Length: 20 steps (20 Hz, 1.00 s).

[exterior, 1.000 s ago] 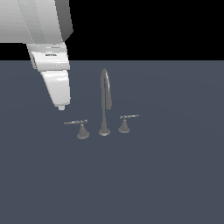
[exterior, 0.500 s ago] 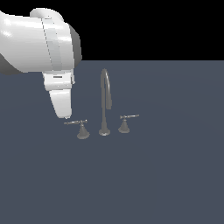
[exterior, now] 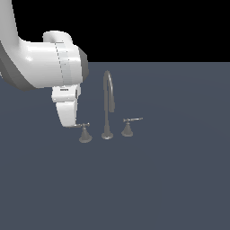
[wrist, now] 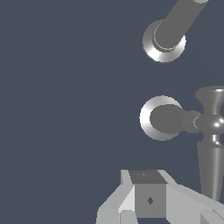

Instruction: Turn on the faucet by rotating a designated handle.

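Change since the earlier frames: the arm (exterior: 42, 63) had swung lower and toward the faucet (exterior: 108, 105); its white end link, which had hung clear above the lever, now reached the lever's outer tip.

Exterior view. Faucet: grey, standing on a dark blue-grey surface (exterior: 170, 179), near picture centre. Spout: tall thin gooseneck, upright, outlet curving down toward 3 o'clock. Handle (exterior: 83, 130): at 9 o'clock of the spout base, flared base, thin lever lying level and pointing toward 9 o'clock. Twin handle (exterior: 129, 126): at 3 o'clock of the spout base, lever pointing toward 3 o'clock. Arm: large white body with grey joint bands, occupying the 10 o'clock quarter. Its tapered white tip met the lever's free end; touching or just beside could not be told. Fingers hidden behind the link here.

Wrist view. Gripper (wrist: 151, 205): grey blocky body at the frame edge; only part shown, so whether the jaws stood apart or together could not be told. Handle (wrist: 210, 131): seen from above, lever running past the gripper body, just beside it. Handle base (wrist: 161, 118): a bright ring. Second ring (wrist: 164, 41) beyond it, under a grey rod.
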Motion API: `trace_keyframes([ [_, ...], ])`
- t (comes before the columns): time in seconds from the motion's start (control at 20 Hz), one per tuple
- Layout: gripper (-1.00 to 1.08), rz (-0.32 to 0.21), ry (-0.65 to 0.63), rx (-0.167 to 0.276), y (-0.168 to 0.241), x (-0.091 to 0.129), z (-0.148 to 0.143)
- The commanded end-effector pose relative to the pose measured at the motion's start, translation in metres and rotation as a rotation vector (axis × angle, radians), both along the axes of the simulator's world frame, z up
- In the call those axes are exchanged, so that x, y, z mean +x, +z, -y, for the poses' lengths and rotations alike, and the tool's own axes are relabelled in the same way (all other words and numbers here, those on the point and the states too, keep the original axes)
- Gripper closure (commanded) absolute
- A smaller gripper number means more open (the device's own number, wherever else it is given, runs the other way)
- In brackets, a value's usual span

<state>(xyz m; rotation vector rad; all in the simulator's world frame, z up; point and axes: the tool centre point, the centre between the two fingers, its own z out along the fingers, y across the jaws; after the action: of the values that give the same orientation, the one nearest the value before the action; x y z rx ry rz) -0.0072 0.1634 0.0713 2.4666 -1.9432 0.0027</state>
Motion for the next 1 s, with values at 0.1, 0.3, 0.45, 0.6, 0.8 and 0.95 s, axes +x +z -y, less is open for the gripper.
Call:
trace_keyframes([
  [0.1,1.08,0.0,-0.021,0.001,-0.006,0.006,0.0],
  [0.3,1.08,0.0,-0.023,0.001,-0.006,0.006,0.001],
  [0.45,1.08,-0.001,-0.023,0.001,-0.006,0.003,0.0],
  [0.6,1.08,-0.001,-0.023,0.001,-0.006,-0.008,-0.003],
  [0.8,1.08,0.0,-0.023,0.002,-0.006,-0.022,-0.006],
  [0.95,1.08,0.0,-0.023,0.002,-0.006,-0.032,-0.008],
])
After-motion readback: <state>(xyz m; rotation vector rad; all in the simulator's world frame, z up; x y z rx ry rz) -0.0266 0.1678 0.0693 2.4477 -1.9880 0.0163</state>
